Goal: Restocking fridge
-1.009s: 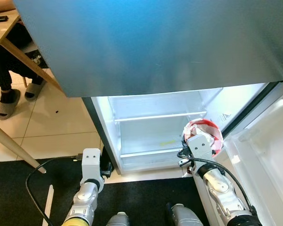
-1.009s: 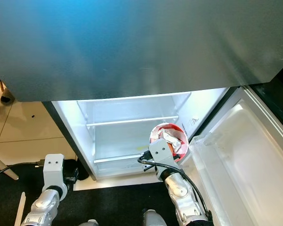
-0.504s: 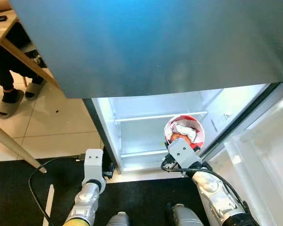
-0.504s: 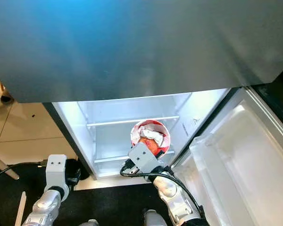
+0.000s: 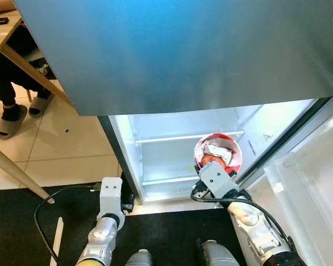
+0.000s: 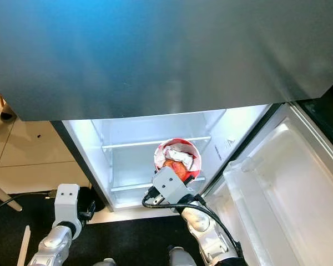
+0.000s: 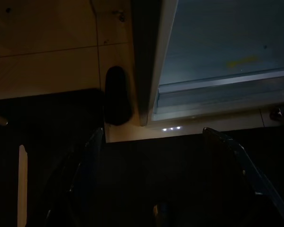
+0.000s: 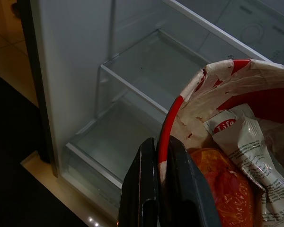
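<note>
My right gripper (image 8: pixel 157 156) is shut on the rim of a red and white bowl (image 5: pixel 217 152) holding a crumpled wrapper and something orange. The bowl (image 8: pixel 227 142) hangs in front of the open fridge's lit lower compartment (image 5: pixel 172 149), level with the glass shelf (image 5: pixel 166 137). The fridge (image 6: pixel 150 147) shelves hold nothing that I can see. My left gripper (image 7: pixel 151 184) hangs low over the dark mat, fingers spread apart with nothing between them, beside the fridge's bottom left corner.
The fridge door (image 5: pixel 316 177) stands swung open on the right with white door bins. A dark mat (image 5: pixel 22 221) covers the floor in front. At the far left stand a wooden table (image 5: pixel 11 55) and a seated person's legs (image 5: pixel 11 94) in slippers.
Over the last second the right arm carried the bowl leftward, from near the door to in front of the fridge compartment. In the last half second it barely moved.
</note>
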`<state>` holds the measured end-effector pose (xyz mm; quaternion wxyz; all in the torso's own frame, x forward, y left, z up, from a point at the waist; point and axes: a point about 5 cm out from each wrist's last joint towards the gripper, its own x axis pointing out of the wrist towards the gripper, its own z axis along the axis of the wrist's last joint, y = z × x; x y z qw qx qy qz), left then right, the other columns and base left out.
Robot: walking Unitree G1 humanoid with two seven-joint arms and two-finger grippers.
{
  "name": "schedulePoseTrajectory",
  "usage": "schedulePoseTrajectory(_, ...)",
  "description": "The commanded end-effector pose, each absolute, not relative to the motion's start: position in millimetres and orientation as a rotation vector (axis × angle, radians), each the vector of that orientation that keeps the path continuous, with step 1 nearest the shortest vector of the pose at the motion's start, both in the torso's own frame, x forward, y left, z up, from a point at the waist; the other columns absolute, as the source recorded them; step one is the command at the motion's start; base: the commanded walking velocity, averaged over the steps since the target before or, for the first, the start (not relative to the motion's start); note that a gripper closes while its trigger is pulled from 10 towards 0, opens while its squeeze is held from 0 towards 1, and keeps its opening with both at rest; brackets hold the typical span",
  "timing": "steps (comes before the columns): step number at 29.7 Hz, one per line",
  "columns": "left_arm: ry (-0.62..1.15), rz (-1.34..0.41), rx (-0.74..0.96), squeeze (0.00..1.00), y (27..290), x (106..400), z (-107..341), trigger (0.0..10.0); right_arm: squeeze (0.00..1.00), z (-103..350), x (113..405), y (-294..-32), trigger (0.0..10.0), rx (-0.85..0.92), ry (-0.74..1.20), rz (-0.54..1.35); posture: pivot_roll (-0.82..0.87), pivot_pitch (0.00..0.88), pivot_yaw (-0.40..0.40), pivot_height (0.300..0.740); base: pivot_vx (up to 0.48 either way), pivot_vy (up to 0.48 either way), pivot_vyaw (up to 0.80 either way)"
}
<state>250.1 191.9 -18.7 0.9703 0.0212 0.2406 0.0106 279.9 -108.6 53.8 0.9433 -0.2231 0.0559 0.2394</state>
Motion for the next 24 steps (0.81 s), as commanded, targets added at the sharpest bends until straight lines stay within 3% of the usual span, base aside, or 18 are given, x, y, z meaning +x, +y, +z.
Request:
schedulePoseTrajectory(1,0.502,0.007,0.042,0.0,186.3,245.0,-23.2,10.0,0.0,54.4,277.8,-110.1,10.0,-0.437,0.103,0.479,-0.06,0.177,-0.013,0.727,0.0,0.0,0.0)
schedulePoseTrajectory(6,0.501,0.007,0.043,0.0,186.3,245.1,-23.1,10.0,0.0,53.7,278.3,-112.1,10.0,-0.44,0.106,0.466,-0.06,0.178,-0.012,0.727,0.0,0.0,0.0)
schedulePoseTrajectory(24,0.506,0.007,0.042,0.0,186.1,243.9,-24.0,10.0,0.0,50.3,276.4,-115.1,10.0,-0.441,0.123,0.457,-0.06,0.184,-0.013,0.653,0.0,0.0,0.0)
